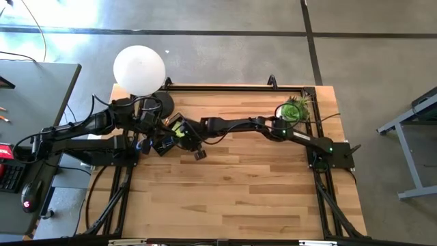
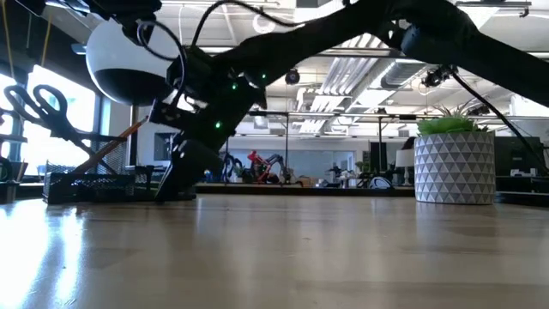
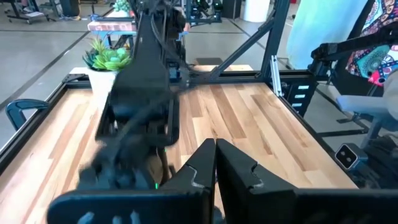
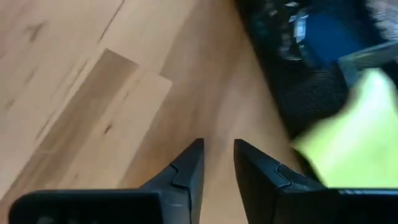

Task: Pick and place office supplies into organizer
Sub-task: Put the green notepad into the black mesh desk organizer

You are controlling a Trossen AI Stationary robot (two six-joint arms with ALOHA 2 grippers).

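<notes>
The black mesh organizer (image 4: 305,81) stands at the table's far left, beside the lamp; in the low view the organizer (image 2: 86,184) holds blue-handled scissors (image 2: 34,107) and an orange pencil (image 2: 111,150) leaning up out of it. A yellow sticky-note pad (image 4: 354,146) lies in it, next to something blue (image 4: 329,37). My right gripper (image 4: 217,158) hangs over bare wood just beside the organizer, pointing steeply down, its fingers a little open with nothing between them. My left gripper (image 3: 216,165) waits shut, raised at the left behind the organizer.
A white globe lamp (image 1: 139,68) on a round black base stands at the far left corner. A potted green plant (image 1: 295,111) in a white pot stands at the far right. The near half of the wooden table (image 1: 232,198) is bare wood.
</notes>
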